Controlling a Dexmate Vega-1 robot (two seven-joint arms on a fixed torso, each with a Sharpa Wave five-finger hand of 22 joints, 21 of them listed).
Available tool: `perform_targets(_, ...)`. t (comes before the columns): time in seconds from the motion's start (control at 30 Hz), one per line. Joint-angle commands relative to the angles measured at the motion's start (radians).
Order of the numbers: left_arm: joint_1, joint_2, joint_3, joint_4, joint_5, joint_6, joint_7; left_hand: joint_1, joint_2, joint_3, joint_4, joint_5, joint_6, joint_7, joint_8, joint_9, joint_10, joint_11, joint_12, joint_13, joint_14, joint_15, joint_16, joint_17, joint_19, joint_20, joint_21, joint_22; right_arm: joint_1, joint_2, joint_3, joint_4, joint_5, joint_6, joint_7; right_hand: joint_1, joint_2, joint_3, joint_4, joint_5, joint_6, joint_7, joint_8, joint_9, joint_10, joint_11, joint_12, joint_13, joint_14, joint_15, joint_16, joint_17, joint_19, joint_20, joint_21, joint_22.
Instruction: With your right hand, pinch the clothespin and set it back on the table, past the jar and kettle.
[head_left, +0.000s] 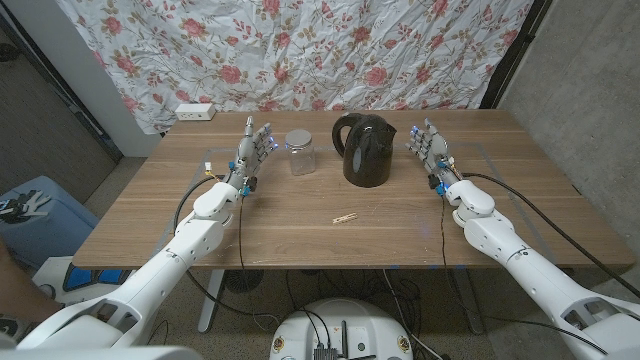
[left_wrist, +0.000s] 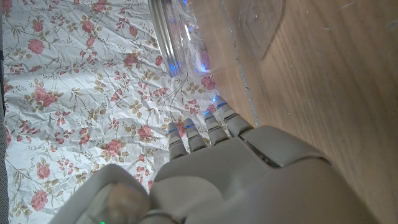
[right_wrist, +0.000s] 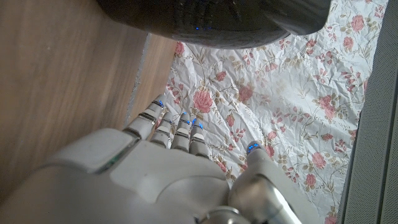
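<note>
A small wooden clothespin (head_left: 345, 216) lies on the table (head_left: 150, 220) in front of the black kettle (head_left: 364, 149). A clear glass jar (head_left: 300, 152) with a metal lid stands left of the kettle. My right hand (head_left: 430, 147) stands to the right of the kettle, fingers straight and apart, holding nothing. My left hand (head_left: 252, 152) stands left of the jar, fingers extended and empty. The right wrist view has my right hand (right_wrist: 168, 168) with the kettle (right_wrist: 217, 18) beyond its fingers. The left wrist view has my left hand (left_wrist: 230, 168) with the jar (left_wrist: 186, 37) past its fingers.
A floral cloth (head_left: 300, 50) hangs behind the table's far edge. A white power strip (head_left: 194, 111) lies at the far left corner. A blue object (head_left: 30, 215) sits on the floor to the left. Bare wood spreads around the clothespin.
</note>
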Motion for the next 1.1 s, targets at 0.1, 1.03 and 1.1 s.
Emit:
perform_targets(0.1, 0.000, 0.000, 0.000, 0.000, 0.000, 0.000, 0.000, 0.003, 0.008, 0.001, 0.006, 0.004, 0.000, -0.008, 0.006, 0.004, 0.000, -0.010, 0.006, 0.002, 0.008, -0.007, 0.005, 0.003, 0.007, 0.001, 0.006, 0.002, -0.017, 0.003, 0.006, 0.002, -0.010, 0.042, -0.003, 0.005, -0.003, 0.006, -0.005, 0.005, 0.000, 0.007, 0.003, 0.002, -0.001, -0.006, 0.004, 0.003, -0.002, -0.005, 0.002, 0.000, -0.006, -0.009, 0.001, 0.003)
perform_targets(1.03, 0.000, 0.000, 0.000, 0.001, 0.000, -0.001, -0.001, 0.003, 0.008, 0.001, 0.005, 0.004, 0.000, -0.008, 0.006, 0.004, -0.002, -0.010, 0.006, 0.002, 0.008, -0.007, 0.005, 0.003, 0.008, 0.000, 0.006, 0.002, -0.183, -0.167, 0.042, -0.247, -0.142, 0.036, -0.099, 0.021, 0.007, 0.017, -0.029, 0.004, -0.003, 0.003, 0.004, 0.002, 0.005, -0.008, 0.008, 0.002, 0.016, -0.014, 0.006, -0.010, 0.004, -0.018, 0.010, 0.003)
perform_targets(1.1, 0.000, 0.000, 0.000, 0.001, 0.000, -0.001, -0.001, 0.003, 0.008, 0.001, 0.005, 0.004, 0.000, -0.008, 0.006, 0.004, -0.002, -0.010, 0.005, 0.002, 0.008, -0.007, 0.005, 0.003, 0.008, 0.001, 0.006, 0.002, -0.199, -0.182, 0.048, -0.266, -0.149, 0.038, -0.102, 0.021, 0.007, 0.017, -0.030, 0.004, 0.001, 0.002, 0.006, 0.002, 0.006, -0.009, 0.008, 0.002, 0.017, -0.014, 0.007, -0.011, 0.005, -0.018, 0.010, 0.003)
